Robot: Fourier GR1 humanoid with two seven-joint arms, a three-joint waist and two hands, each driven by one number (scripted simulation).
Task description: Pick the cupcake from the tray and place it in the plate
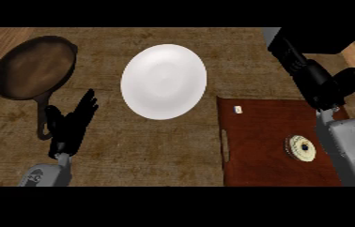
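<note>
The cupcake (302, 147) sits on the reddish-brown tray (260, 151) at the lower right, seen from above as a pale round with a dark centre. The white plate (164, 81) lies on the counter left of the tray, with nothing on it. My right hand (305, 69) stretches up past the tray's far right corner, fingers straight, well beyond the cupcake and holding nothing; its grey forearm (337, 146) runs just right of the cupcake. My left hand (71, 124) rests open at the lower left, fingers up.
A dark frying pan (38, 66) lies at the far left, its handle pointing toward my left hand. A small white bit (238, 109) lies near the tray's far left corner. A dark block (326, 38) stands at the top right.
</note>
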